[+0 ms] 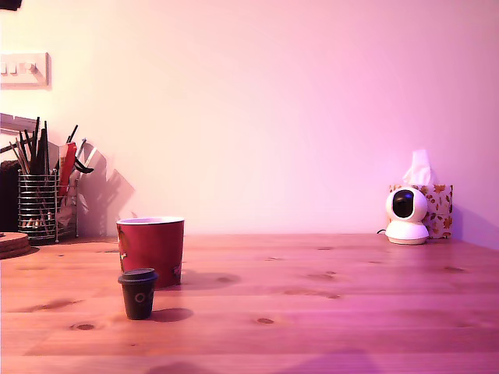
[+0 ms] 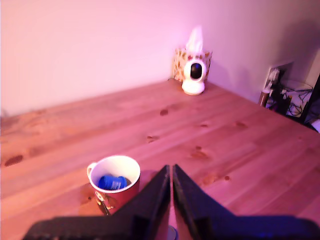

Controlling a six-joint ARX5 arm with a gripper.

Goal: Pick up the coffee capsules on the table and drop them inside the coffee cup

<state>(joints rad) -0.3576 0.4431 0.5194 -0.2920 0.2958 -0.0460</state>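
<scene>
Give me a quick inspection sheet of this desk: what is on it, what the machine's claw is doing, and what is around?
Surface: wooden table, knotty.
Job's things: red cup upright; blue capsule inside it; dark capsule standing on the table in front of the cup in the exterior view. No third capsule seen.
Clutter: wire holder of utensils; small white camera; tissue box behind it.
Gripper: gripper closed, holding nothing, above the table near the cup.
Cables: some at the table's far edge, wrist view.
Surroundings: plain wall, switch plate.
</scene>
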